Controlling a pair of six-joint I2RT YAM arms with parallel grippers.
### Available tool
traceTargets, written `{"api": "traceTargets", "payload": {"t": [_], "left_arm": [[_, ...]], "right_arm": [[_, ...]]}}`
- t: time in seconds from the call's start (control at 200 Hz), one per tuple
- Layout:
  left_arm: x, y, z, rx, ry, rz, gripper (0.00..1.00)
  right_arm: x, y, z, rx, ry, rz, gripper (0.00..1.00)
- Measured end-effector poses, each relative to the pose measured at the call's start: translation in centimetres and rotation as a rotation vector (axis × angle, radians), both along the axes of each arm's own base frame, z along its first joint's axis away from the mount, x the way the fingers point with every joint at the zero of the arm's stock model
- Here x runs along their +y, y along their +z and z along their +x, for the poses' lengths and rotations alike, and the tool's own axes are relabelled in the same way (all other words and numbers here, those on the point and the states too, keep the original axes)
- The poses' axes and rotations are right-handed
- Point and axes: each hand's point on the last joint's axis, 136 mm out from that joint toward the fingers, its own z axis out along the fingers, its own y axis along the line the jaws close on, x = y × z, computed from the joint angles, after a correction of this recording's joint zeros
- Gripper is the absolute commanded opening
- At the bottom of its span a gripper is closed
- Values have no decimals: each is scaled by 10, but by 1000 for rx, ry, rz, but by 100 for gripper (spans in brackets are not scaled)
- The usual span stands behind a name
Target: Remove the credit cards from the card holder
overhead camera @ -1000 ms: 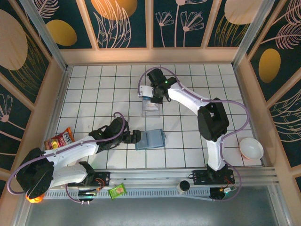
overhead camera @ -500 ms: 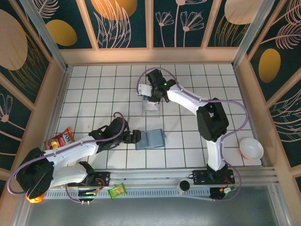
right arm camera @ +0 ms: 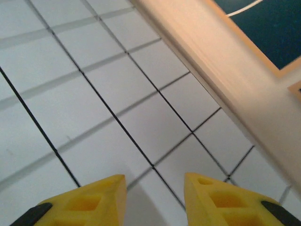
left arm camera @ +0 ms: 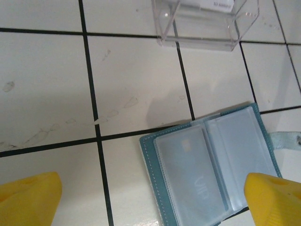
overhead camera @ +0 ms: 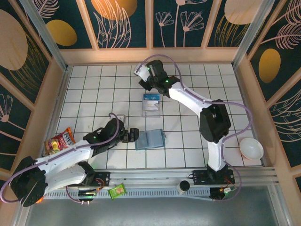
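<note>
Your right gripper (overhead camera: 144, 76) lifts off the clear case (overhead camera: 151, 103), apart, empty. Left gripper (left arm camera: 151, 200) gapes beside the card holder (left arm camera: 211, 165): grab a card.

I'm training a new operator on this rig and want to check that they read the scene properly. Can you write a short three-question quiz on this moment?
1. True or false: the card holder lies open and flat on the tiles.
2. Which thing lies nearest the left gripper? A) the card holder B) the white bowl C) the clear plastic case
3. Fill the gap: the right gripper has its jaws apart above bare tiles and holds ____.

Key: 1 true; 2 A; 3 nothing.
</note>
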Motion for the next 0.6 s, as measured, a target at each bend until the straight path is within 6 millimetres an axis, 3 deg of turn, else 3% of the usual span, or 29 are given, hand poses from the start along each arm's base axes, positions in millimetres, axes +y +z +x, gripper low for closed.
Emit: {"api": "traceTargets", "payload": {"t": [0.145, 0.26, 0.415, 0.601], "left_arm": [[10, 7, -1, -47, 43, -32, 99], [18, 9, -2, -75, 74, -51, 99], [29, 6, -6, -99, 112, -66, 99], [40, 0, -11, -115, 152, -87, 99]], "right_arm": [[-7, 18, -36, 132, -55, 242, 40], [-18, 10, -75, 254, -81, 360, 40], [-21, -38, -137, 421, -97, 344, 40], [-8, -112, -229, 587, -53, 154, 39]]}}
